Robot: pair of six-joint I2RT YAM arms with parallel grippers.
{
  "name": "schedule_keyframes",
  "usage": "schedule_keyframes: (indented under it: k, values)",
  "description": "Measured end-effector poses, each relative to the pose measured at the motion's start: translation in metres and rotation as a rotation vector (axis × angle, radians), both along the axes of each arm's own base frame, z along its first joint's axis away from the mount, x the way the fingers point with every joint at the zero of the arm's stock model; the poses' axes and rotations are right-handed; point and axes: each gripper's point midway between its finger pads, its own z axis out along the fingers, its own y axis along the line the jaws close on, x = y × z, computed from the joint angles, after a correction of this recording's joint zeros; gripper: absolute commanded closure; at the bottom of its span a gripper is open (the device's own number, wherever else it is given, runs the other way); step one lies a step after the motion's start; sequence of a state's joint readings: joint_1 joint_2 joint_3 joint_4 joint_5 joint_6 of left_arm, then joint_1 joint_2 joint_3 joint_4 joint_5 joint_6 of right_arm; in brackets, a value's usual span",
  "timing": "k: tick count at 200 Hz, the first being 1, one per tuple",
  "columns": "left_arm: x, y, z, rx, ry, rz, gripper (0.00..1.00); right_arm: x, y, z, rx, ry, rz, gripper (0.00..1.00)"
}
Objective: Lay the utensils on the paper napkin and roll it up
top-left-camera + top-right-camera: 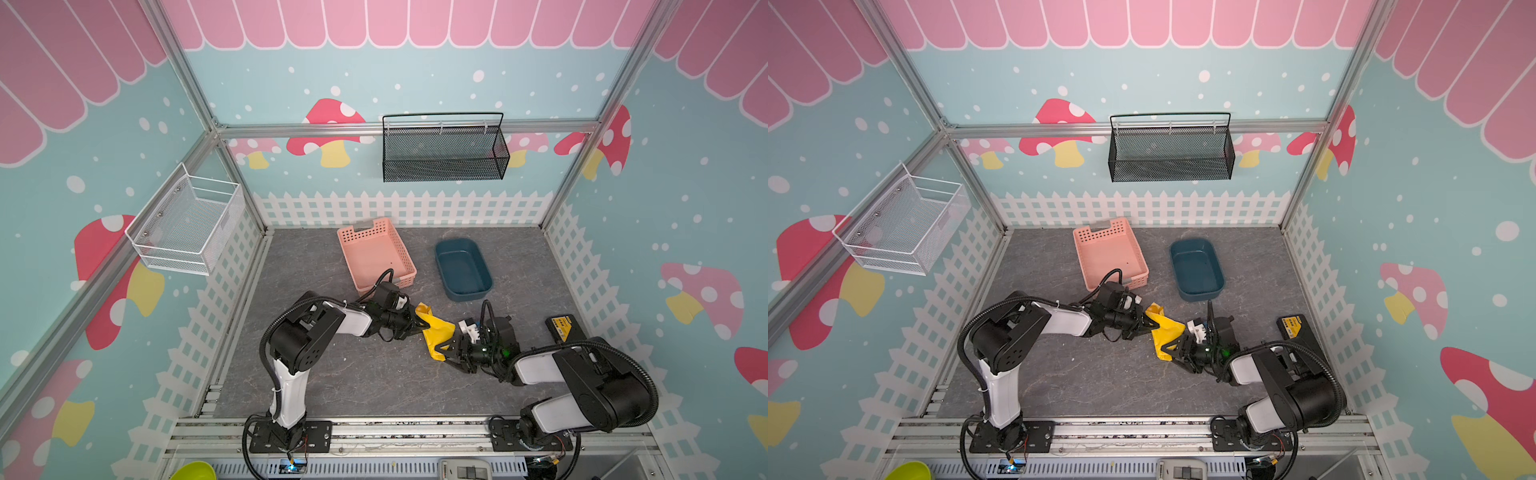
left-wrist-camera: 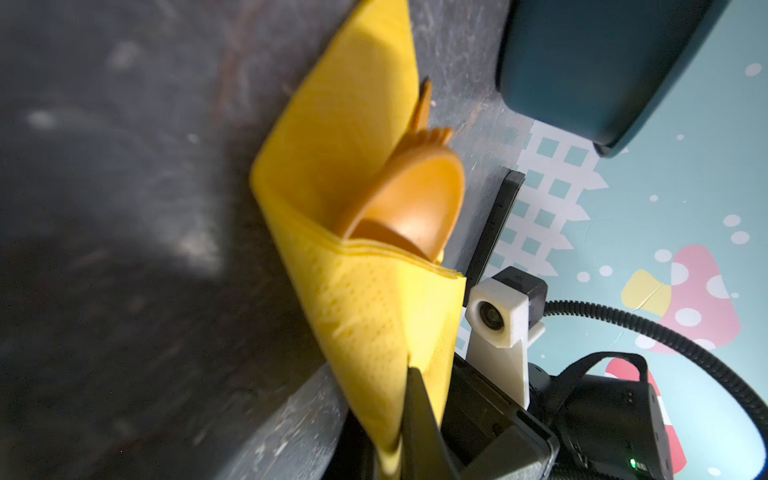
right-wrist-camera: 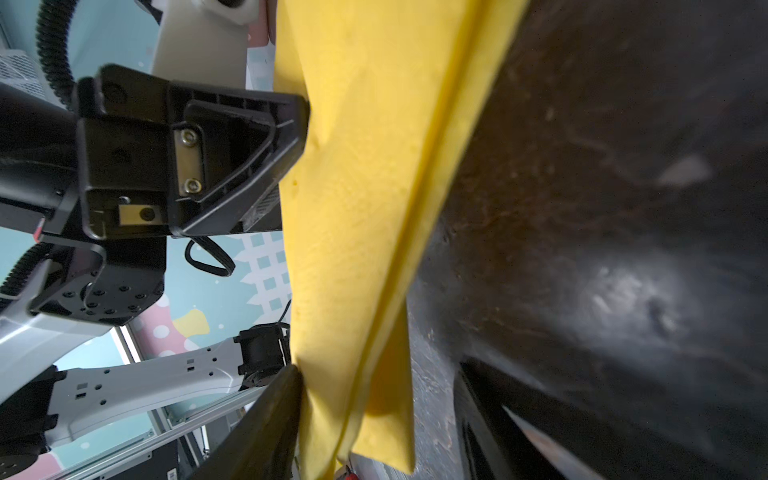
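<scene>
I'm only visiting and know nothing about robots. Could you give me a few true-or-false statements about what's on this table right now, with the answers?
1. The yellow paper napkin is wrapped around an orange spoon and fork. True: both poke out of its open end in the left wrist view.
2. The pink basket holds the spoon. False: the basket looks empty.
3. The left tool is clamped on the napkin. True.
4. In both top views the blue tub stands left of the pink basket. False: it stands to its right.
5. The right tool is squeezed shut. False: its jaws stand apart at the napkin's near end.
</scene>
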State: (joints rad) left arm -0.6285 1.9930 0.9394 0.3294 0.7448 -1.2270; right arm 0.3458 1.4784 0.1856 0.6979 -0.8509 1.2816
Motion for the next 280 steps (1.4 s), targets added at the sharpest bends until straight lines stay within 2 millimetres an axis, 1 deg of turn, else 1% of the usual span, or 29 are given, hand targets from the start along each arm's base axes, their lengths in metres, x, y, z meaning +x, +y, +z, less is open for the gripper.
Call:
schedule_keyframes:
  k: [37,58,108,129,160,190,215,242,260,280]
  values:
    - [0.0,0.0,-0.001,-0.003,0.0,0.001,0.95,0.002,0.001,0.001,0.048,0.035,-0.034,0.42]
    - [0.0,0.0,-0.002,-0.005,-0.002,0.001,0.95,0.005,0.003,0.004,0.083,0.048,-0.055,0.45]
    - [0.0,0.0,-0.002,-0.003,-0.001,0.001,0.96,0.004,0.004,0.005,0.162,0.095,-0.097,0.59]
    - [-0.001,0.001,-0.004,0.002,0.002,-0.001,0.96,0.005,0.004,0.009,0.186,0.095,-0.105,0.63]
    - [-0.002,0.002,-0.005,0.006,0.004,-0.003,0.96,0.008,0.005,0.015,0.21,0.08,-0.107,0.73]
    - [-0.002,0.002,-0.005,0.006,0.002,-0.003,0.95,0.008,0.005,0.016,0.217,0.085,-0.11,0.81]
    - [-0.002,0.002,-0.005,0.006,0.002,-0.003,0.9,0.008,0.006,0.016,0.219,0.088,-0.111,0.89]
    - [-0.002,0.002,-0.004,0.005,-0.001,-0.004,0.81,0.008,0.005,0.017,0.219,0.084,-0.111,0.97]
    - [-0.001,0.002,0.0,0.004,-0.008,-0.005,0.76,0.009,0.006,0.02,0.223,0.07,-0.109,1.0]
    - [-0.001,0.002,0.009,-0.004,-0.028,-0.009,0.7,0.01,0.006,0.028,0.23,0.03,-0.103,1.0]
